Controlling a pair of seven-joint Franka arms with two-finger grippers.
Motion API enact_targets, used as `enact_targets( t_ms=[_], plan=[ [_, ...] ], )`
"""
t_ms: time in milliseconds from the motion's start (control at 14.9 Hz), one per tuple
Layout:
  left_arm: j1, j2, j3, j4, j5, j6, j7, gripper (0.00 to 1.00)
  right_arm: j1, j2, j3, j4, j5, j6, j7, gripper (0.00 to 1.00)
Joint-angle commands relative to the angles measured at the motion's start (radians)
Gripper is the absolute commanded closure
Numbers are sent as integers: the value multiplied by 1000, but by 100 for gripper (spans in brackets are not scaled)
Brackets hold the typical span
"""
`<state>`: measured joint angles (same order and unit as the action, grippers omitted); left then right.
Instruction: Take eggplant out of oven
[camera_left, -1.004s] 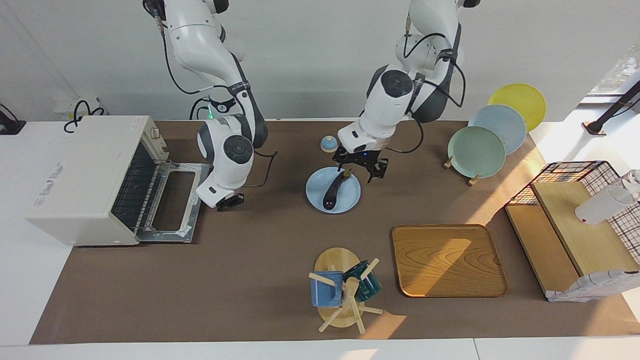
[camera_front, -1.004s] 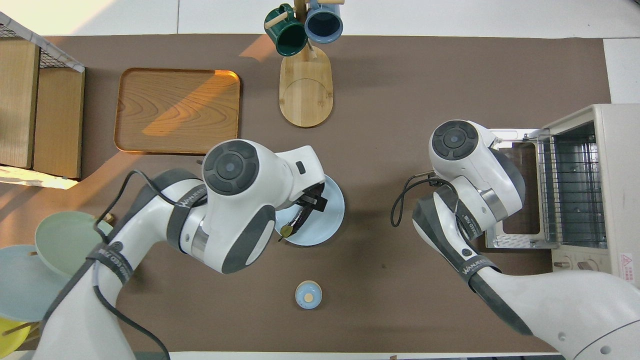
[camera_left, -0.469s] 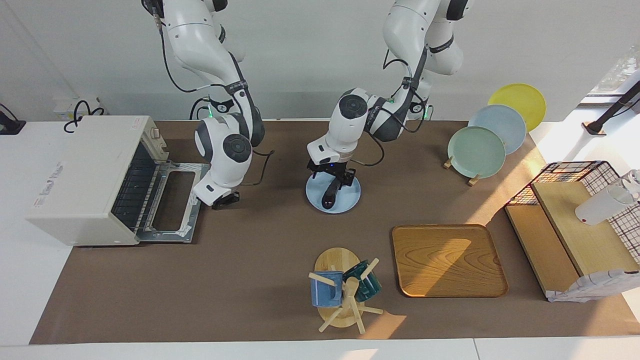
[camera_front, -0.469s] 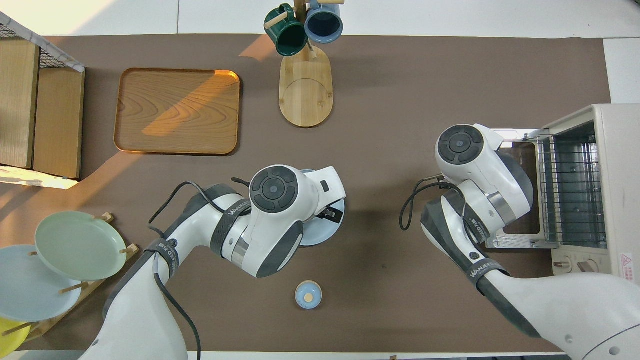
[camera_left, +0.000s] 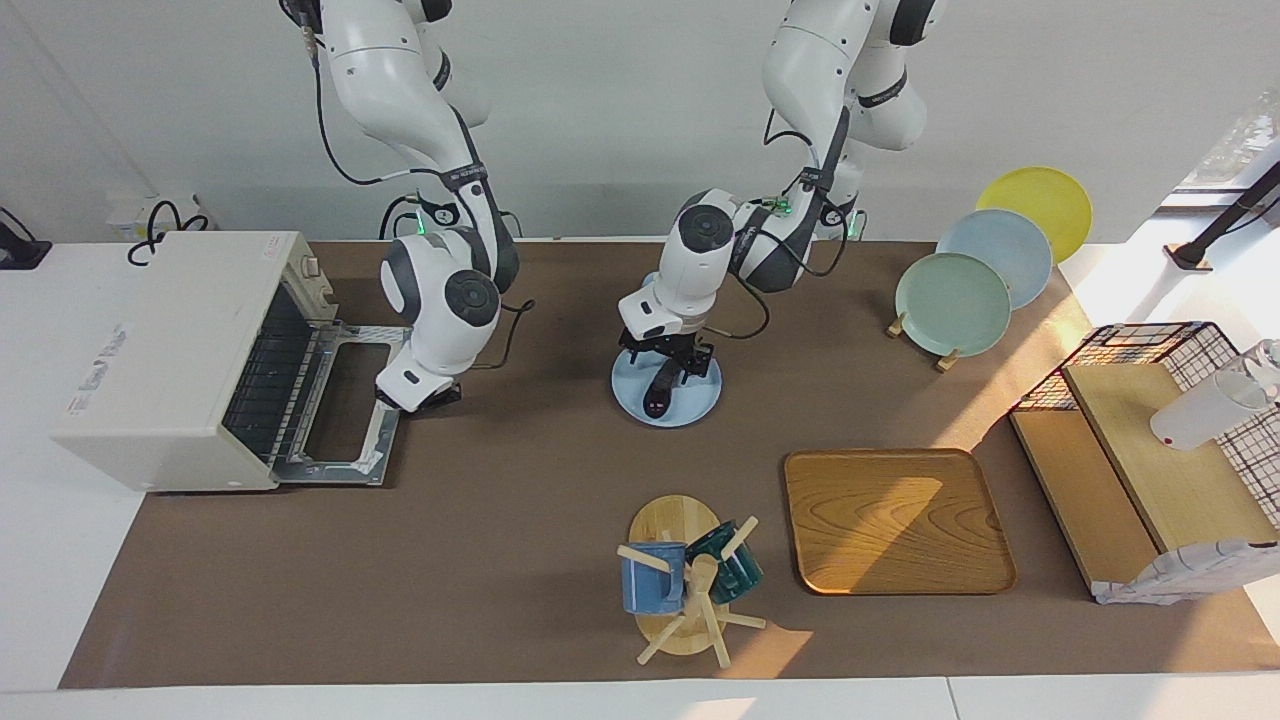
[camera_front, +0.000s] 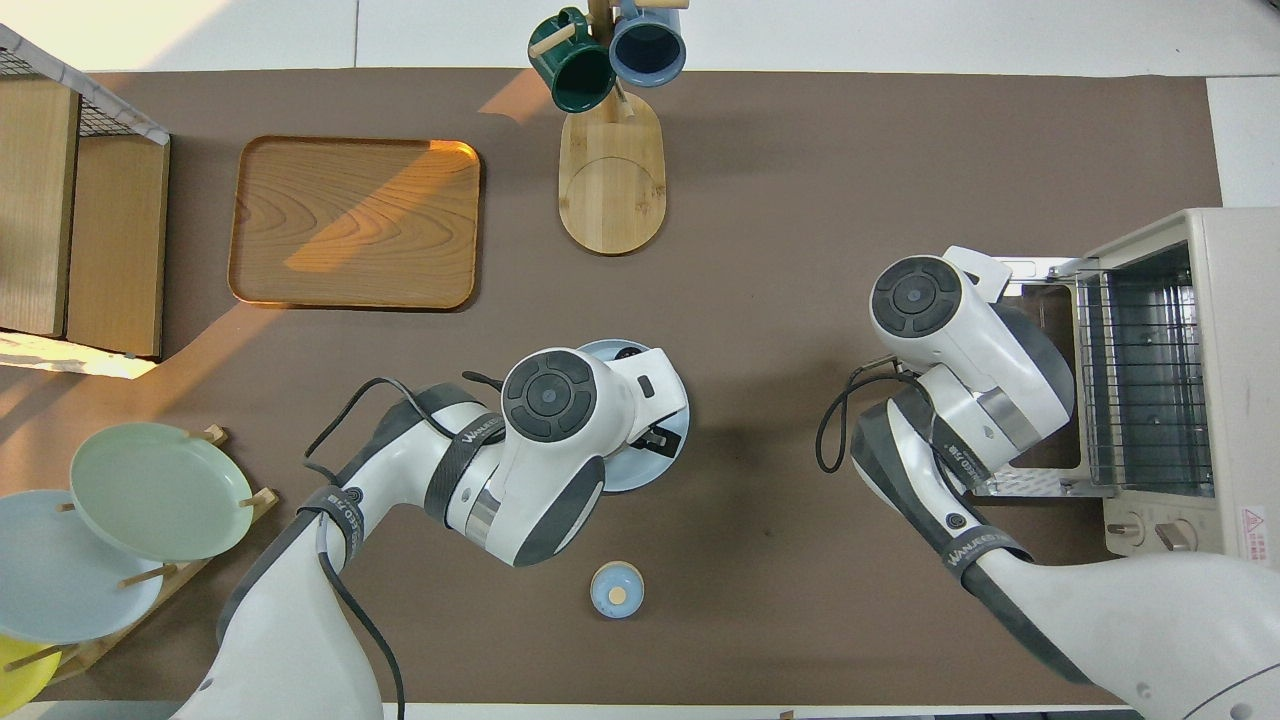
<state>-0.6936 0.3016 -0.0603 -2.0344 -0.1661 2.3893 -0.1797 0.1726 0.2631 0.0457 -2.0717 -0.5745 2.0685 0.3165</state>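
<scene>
The dark purple eggplant (camera_left: 657, 397) lies on a light blue plate (camera_left: 702, 400) in the middle of the table, outside the oven. My left gripper (camera_left: 668, 372) is down on the eggplant's end nearer the robots. In the overhead view the left hand covers most of the plate (camera_front: 625, 475) and only the eggplant's tip (camera_front: 628, 352) shows. The white oven (camera_left: 170, 360) stands at the right arm's end with its door (camera_left: 345, 410) dropped open and its rack bare. My right gripper (camera_left: 428, 397) is low beside the door's outer edge.
A small blue lidded pot (camera_front: 616, 589) sits nearer the robots than the plate. A wooden tray (camera_left: 895, 520) and a mug tree (camera_left: 685, 580) lie farther out. A plate rack (camera_left: 955, 303) and a wire shelf (camera_left: 1150, 440) stand at the left arm's end.
My left gripper has come down from above the plate onto the eggplant. My right gripper has shifted a little toward the open oven door.
</scene>
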Motion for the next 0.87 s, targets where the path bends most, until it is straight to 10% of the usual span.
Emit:
enact_targets(
  t_ms=[0,268,803],
  plan=[
    [-18,-18,16,-24,-16,27,-20,26,-28,-59,13,18,-19,-47,-95,100],
    [-3,-22,17,-15,-16,14,-23,98,-91,-145,14,18,-5,-79,-242,100],
    [204,-39,19,239,-16,-254,-20,100,-214,-217,14,16,116,-160,-405,100]
  ],
)
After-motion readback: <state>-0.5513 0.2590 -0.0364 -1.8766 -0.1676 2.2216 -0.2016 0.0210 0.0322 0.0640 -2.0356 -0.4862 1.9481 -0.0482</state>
